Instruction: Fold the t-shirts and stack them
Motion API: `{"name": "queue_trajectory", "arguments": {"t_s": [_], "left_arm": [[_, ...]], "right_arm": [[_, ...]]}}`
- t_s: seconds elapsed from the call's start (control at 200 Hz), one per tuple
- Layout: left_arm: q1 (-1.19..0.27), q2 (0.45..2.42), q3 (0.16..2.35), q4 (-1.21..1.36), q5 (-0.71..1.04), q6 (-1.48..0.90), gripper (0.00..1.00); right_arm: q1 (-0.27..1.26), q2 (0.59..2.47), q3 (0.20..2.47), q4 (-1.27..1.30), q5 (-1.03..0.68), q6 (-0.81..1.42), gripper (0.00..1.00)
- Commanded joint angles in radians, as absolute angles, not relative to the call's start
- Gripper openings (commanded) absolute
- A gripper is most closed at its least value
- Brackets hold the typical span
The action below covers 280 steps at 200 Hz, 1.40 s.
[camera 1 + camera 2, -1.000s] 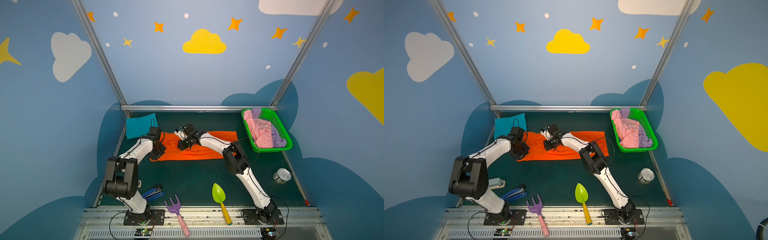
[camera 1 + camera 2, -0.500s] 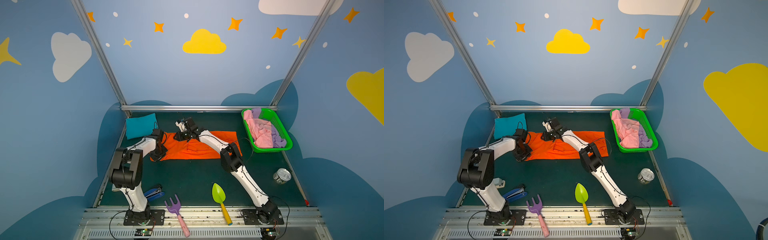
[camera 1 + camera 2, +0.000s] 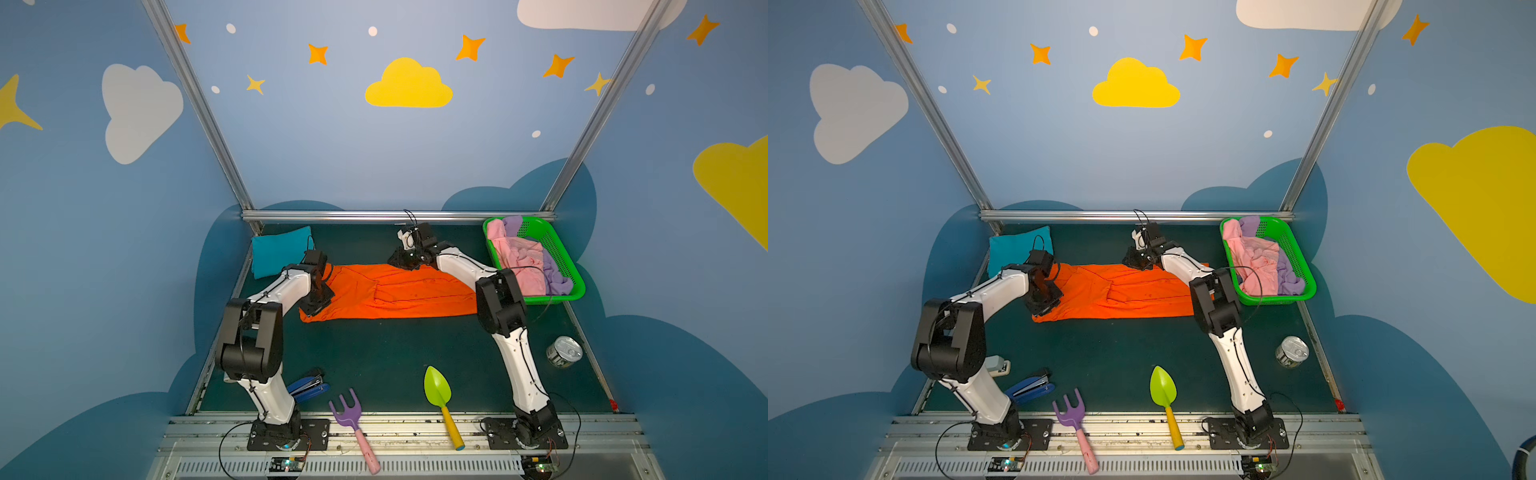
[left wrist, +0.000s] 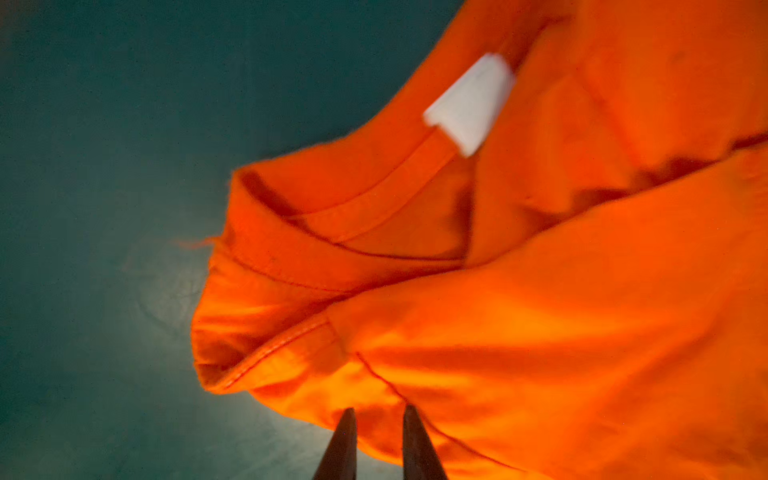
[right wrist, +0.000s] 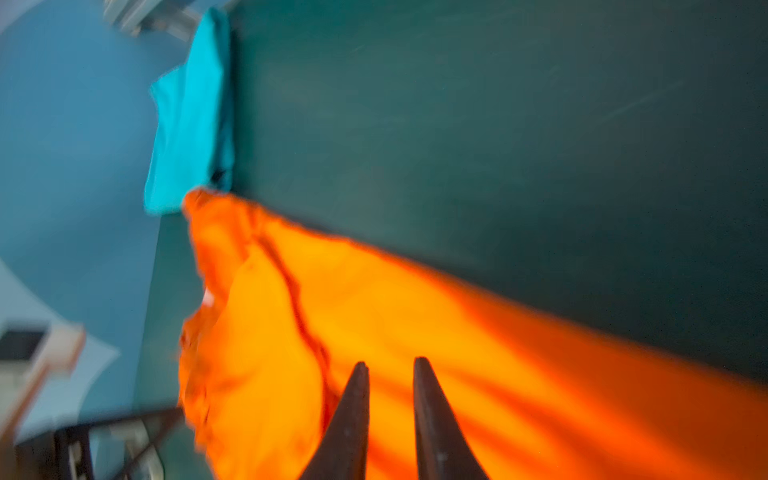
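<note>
An orange t-shirt (image 3: 407,295) lies on the dark green worktop (image 3: 395,357) as a long strip folded lengthwise. Its collar end, with the white neck label (image 4: 469,104), points toward the folded teal t-shirt (image 3: 278,253) in the far left corner. Over the last second the right claw (image 5: 390,365) has left the middle of the strip for its far edge, while the left claw (image 4: 380,415) has stayed at the near left corner. Both claws have jaws slightly parted, cloth showing through the gap and nothing visibly pinched. The lengthwise fold looks finished, and the arms appear to be repositioning for a crosswise one. The pink t-shirt (image 3: 519,257) and lilac t-shirt (image 3: 555,278) lie crumpled in the green basket (image 3: 569,266). The right wrist view is motion-blurred. From above, the wrists hide the fingertips and the right forearm covers the strip's right end.
</note>
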<state>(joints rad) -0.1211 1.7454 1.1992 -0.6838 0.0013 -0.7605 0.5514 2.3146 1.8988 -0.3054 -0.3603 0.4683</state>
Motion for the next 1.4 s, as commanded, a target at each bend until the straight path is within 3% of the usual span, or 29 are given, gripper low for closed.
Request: {"name": "queue_trajectory", "arguments": {"t_s": [0.0, 0.14, 0.23, 0.451, 0.701, 1.397], "left_arm": [[-0.145, 1.756, 1.284, -0.735, -0.031, -0.734, 0.22], [-0.181, 1.827, 1.343, -0.737, -0.015, -0.748, 0.22], [-0.215, 1.867, 1.361, -0.728, 0.003, -0.764, 0.22], [-0.347, 1.931, 1.413, -0.747, 0.001, -0.800, 0.21], [-0.471, 1.920, 1.435, -0.759, -0.040, -0.846, 0.20], [-0.624, 2.130, 1.634, -0.779, 0.038, -0.875, 0.20]], "right_arm": [[0.563, 2.143, 1.759, -0.378, -0.217, 0.311, 0.21], [0.551, 2.047, 1.662, -0.619, -0.057, 0.315, 0.14], [0.552, 2.028, 1.614, -0.741, -0.015, 0.304, 0.00], [0.565, 1.943, 1.366, -0.626, -0.161, 0.324, 0.00], [0.563, 1.935, 1.264, -0.552, -0.219, 0.371, 0.00], [0.450, 2.106, 1.463, -0.569, -0.247, 0.399, 0.00]]}}
